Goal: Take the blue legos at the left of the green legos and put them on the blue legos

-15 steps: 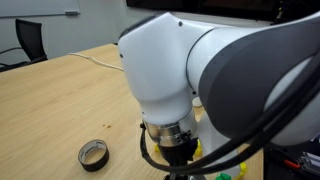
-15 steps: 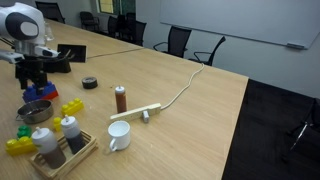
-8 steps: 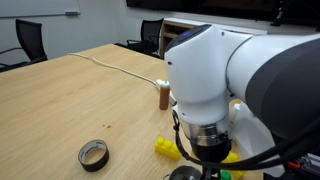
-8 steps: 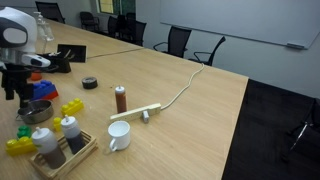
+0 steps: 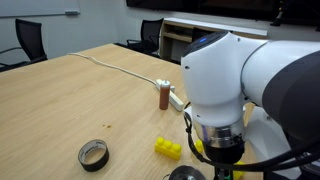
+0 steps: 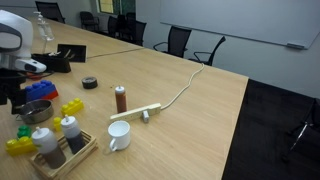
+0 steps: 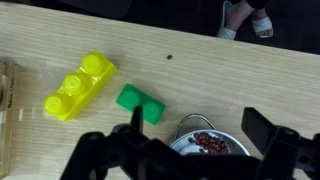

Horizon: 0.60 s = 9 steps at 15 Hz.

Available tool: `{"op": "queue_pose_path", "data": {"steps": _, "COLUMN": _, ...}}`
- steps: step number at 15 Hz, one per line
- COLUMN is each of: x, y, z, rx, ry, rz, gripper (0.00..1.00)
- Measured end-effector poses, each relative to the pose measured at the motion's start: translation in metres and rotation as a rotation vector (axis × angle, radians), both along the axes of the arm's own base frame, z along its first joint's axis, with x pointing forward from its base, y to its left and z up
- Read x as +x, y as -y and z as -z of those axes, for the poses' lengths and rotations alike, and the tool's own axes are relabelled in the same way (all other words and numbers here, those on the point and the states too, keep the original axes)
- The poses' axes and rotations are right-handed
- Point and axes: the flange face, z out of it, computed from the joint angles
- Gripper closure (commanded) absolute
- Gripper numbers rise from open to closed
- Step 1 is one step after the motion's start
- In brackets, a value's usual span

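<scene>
In the wrist view my gripper (image 7: 198, 138) is open and empty, its two black fingers on either side of a metal bowl of red beans (image 7: 205, 142) below it. A small green lego (image 7: 140, 103) lies on the table just left of the bowl, close to my left finger. A yellow lego cluster (image 7: 80, 85) lies further left. In an exterior view my gripper (image 6: 12, 98) hangs at the far left of the table, beside the blue legos (image 6: 41, 89) and the bowl (image 6: 35, 112). No blue lego shows in the wrist view.
A tray with bottles (image 6: 62, 150), a white cup (image 6: 118, 135), a brown bottle (image 6: 120, 98), a tape roll (image 6: 90, 82) and a power strip with cable (image 6: 136, 115) are on the wooden table. More yellow legos (image 6: 72, 106) lie near the bowl. My arm fills much of an exterior view (image 5: 240, 80).
My arm has swung sideways over the last second, away from the blue legos toward the table's end. The brown bottle and yellow lego are uncovered in one exterior view.
</scene>
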Motion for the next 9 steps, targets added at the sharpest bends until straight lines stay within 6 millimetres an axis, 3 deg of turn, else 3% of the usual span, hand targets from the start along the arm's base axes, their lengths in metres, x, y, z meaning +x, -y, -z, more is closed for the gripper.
{"op": "queue_pose_path", "data": {"steps": 4, "x": -0.001, "y": -0.001, "z": 0.003, "rx": -0.003, "ry": -0.003, "rz": -0.005, "gripper": 0.0}}
{"op": "queue_pose_path", "data": {"steps": 9, "x": -0.009, "y": -0.007, "z": 0.023, "rx": 0.025, "ry": -0.013, "rz": -0.076, "gripper": 0.0}}
